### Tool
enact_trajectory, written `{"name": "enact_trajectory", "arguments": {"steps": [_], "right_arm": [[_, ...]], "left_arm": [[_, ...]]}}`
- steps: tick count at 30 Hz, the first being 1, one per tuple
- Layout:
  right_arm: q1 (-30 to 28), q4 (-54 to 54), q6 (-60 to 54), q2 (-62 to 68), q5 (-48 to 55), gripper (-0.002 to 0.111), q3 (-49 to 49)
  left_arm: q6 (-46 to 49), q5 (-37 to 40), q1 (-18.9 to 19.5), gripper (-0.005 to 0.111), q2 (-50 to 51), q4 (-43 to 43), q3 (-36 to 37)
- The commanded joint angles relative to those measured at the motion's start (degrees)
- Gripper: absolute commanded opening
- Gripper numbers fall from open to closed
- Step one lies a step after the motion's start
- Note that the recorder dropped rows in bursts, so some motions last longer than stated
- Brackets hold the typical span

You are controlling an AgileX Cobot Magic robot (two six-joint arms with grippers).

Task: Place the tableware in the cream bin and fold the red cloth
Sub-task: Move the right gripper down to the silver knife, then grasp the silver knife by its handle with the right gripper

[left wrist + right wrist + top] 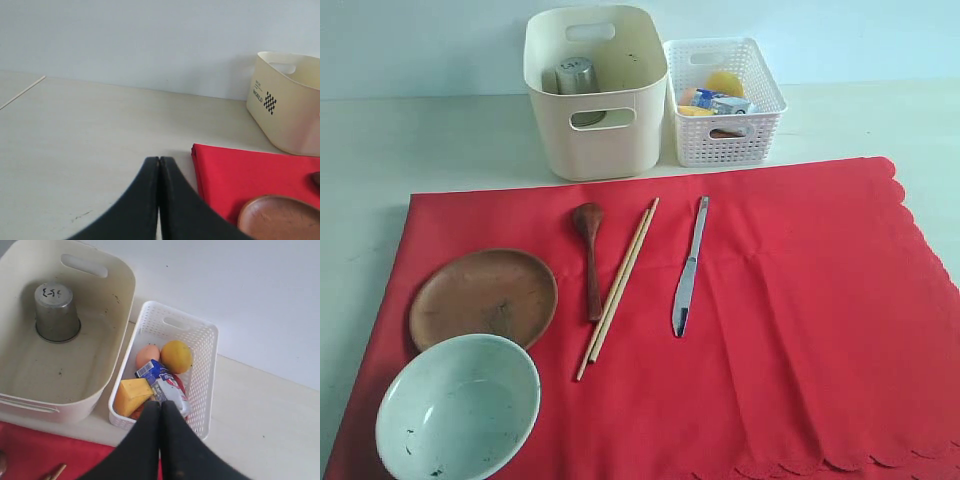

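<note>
Steel cup in cream bin, well away from right gripper; left gripper by red cloth; both pressed together, empty. One plate, bowl, spoon, knife; two chopsticks.

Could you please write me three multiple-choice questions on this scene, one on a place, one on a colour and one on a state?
1. Where is the steel cup?
A) on the red cloth
B) in the cream bin
C) in the white basket

2. What colour is the plate?
A) brown
B) blue
C) black

3. How does the right gripper stand?
A) wide open
B) half open
C) shut, holding nothing

Answers:
1 B: the steel cup stands upside down on the floor of the cream bin, not in the white basket beside it.
2 A: the round wooden plate lies brown on the red cloth.
3 C: its jaws meet with nothing between them.
</note>
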Motion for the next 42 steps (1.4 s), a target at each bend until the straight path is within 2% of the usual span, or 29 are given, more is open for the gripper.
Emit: {"name": "enact_trajectory", "arguments": {"steps": [1, 7, 15, 22, 28, 36, 42], "right_arm": [[-0.2, 0.2, 1.4, -0.7, 1.8, 0.000, 1.4], [-0.2, 7.6, 3.8, -0.7, -1.9, 0.000, 10.3], [-0.2, 10.7, 11.2, -0.6, -6.6, 0.000, 24.1], [-0.2, 16.6, 11.2, -0.1, -11.0, 0.000, 30.1], [-0.2, 16.3, 16.7, 3.9, -12.1, 0.016, 30.3], [-0.2, 16.9, 17.3, 9.3, -14.9, 0.036, 30.3], [-0.2, 16.6, 18.3, 11.3, -18.6, 0.039, 30.3]], "left_arm": [[0.0, -0.7, 0.0, 0.002, -0.3, -0.3, -0.2], [0.0, -0.7, 0.0, 0.002, -0.3, -0.3, -0.2], [0.0, -0.7, 0.0, 0.002, -0.3, -0.3, -0.2], [0.0, -0.7, 0.0, 0.002, -0.3, -0.3, -0.2], [0.0, -0.7, 0.0, 0.002, -0.3, -0.3, -0.2], [0.0, -0.7, 0.0, 0.002, -0.3, -0.3, -0.2], [0.0, -0.7, 0.0, 0.002, -0.3, -0.3, -0.2]]}}
